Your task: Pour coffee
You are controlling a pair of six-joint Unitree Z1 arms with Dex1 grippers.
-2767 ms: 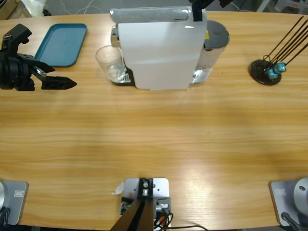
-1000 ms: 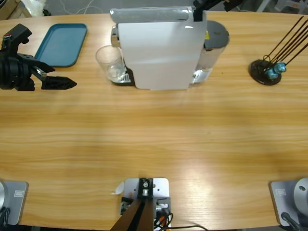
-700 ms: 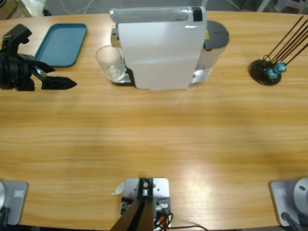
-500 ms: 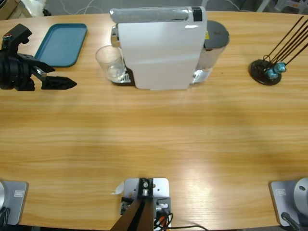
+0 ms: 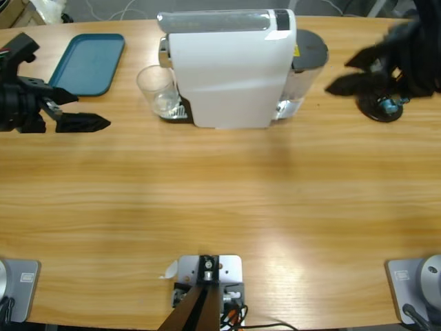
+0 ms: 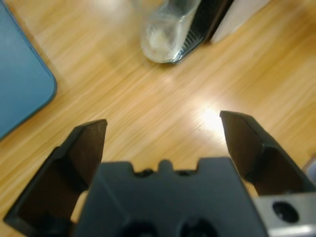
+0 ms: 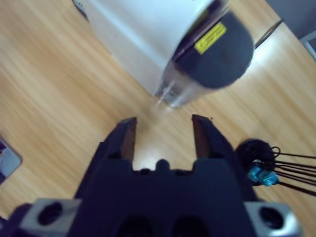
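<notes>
A small clear glass tumbler [image 5: 157, 89] stands on the drip grate at the left end of the big white coffee machine [image 5: 227, 69]. No coffee shows in the tumbler's [image 6: 167, 29] base. My left gripper [image 5: 93, 123] hovers over the table left of the glass, pointing at it; its jaws are wide open and nothing is between them [image 6: 163, 126]. My right gripper [image 5: 344, 72] hangs open over the table just right of the machine's dark grey water tank [image 7: 217, 49], holding nothing [image 7: 163, 126].
A teal tray [image 5: 88, 62] lies at the back left, beside the left arm. A black round stand with thin black sticks [image 5: 379, 103] sits at the far right, partly under the right arm. The machine [image 7: 143, 24] takes up the back middle.
The right arm left the machine's top, went out of view, and now shows at the upper right beside the machine. The left gripper has shifted only slightly.
</notes>
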